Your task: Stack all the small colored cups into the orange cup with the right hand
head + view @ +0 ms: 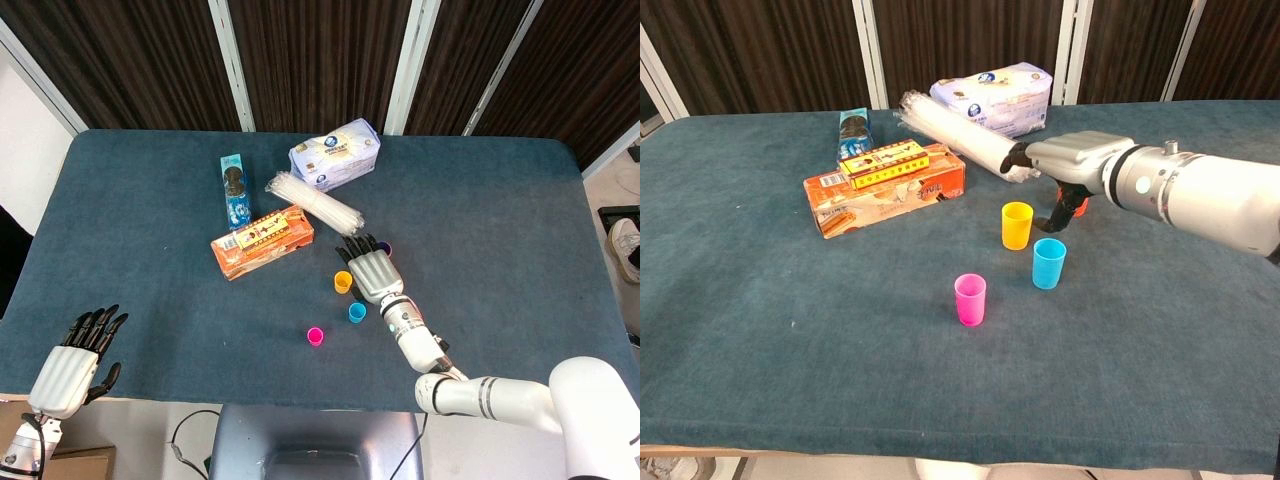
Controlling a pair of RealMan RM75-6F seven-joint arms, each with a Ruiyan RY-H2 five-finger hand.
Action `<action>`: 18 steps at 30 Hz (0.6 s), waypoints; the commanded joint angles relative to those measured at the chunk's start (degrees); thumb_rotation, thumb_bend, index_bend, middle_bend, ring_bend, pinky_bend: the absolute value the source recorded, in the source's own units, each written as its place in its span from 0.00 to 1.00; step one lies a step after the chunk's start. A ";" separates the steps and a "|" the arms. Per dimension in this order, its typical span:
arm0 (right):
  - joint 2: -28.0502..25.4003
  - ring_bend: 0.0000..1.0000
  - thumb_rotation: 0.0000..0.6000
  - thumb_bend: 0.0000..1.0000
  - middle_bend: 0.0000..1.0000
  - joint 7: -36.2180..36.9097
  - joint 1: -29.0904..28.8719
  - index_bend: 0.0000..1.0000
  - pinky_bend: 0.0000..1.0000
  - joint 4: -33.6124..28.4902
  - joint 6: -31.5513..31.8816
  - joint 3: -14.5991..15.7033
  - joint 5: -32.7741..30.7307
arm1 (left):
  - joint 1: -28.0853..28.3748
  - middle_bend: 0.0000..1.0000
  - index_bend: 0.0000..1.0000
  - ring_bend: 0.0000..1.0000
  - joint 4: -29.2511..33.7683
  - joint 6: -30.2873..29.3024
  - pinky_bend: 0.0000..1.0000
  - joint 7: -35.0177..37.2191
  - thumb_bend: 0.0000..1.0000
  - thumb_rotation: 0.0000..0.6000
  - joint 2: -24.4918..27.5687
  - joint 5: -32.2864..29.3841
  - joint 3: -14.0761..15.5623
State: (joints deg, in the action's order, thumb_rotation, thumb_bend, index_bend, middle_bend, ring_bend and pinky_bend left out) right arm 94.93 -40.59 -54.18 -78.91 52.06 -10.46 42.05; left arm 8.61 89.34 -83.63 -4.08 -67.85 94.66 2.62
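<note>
A purple cup [384, 247] sits nested in the orange cup [1081, 208]; only a sliver of orange shows behind my right hand in the chest view. My right hand [368, 270] [1070, 160] hovers with fingers spread and holds nothing, just right of the yellow cup [343, 281] [1017, 225]. Its thumb hangs down between the yellow cup and the orange one. In front of it stands the blue cup [357, 312] [1048, 263], and the pink cup [315, 336] [970, 299] is nearer the front edge. My left hand [75, 360] hangs empty off the table's front left corner, fingers apart.
An orange box [262, 240] lies left of the cups, with a blue cookie packet [234, 190] behind it. A clear plastic sleeve [315, 203] and a tissue pack [335, 153] lie at the back. The table [500, 220] is covered in dark teal cloth.
</note>
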 commanded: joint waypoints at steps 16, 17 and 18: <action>5.24 0.00 1.00 0.49 0.06 1.28 -1.17 0.60 0.00 5.61 0.84 -0.32 0.58 | -0.06 0.00 0.00 0.00 0.07 -0.04 0.10 0.37 0.44 1.00 0.29 0.45 0.22; 5.31 0.00 1.00 0.49 0.07 1.40 -1.04 0.61 0.00 5.53 1.43 -0.52 0.75 | -0.05 0.00 0.00 0.00 0.05 0.00 0.10 0.39 0.44 1.00 0.29 0.48 0.24; 5.18 0.00 1.00 0.49 0.07 1.62 -0.92 0.61 0.00 5.23 1.75 -0.72 0.92 | -0.04 0.00 0.00 0.00 0.04 0.02 0.10 0.42 0.44 1.00 0.29 0.48 0.24</action>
State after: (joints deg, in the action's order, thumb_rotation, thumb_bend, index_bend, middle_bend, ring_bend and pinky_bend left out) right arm 100.11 -39.15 -55.24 -73.51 53.48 -10.96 42.79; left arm 8.57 89.37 -83.61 -3.65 -67.55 95.13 2.86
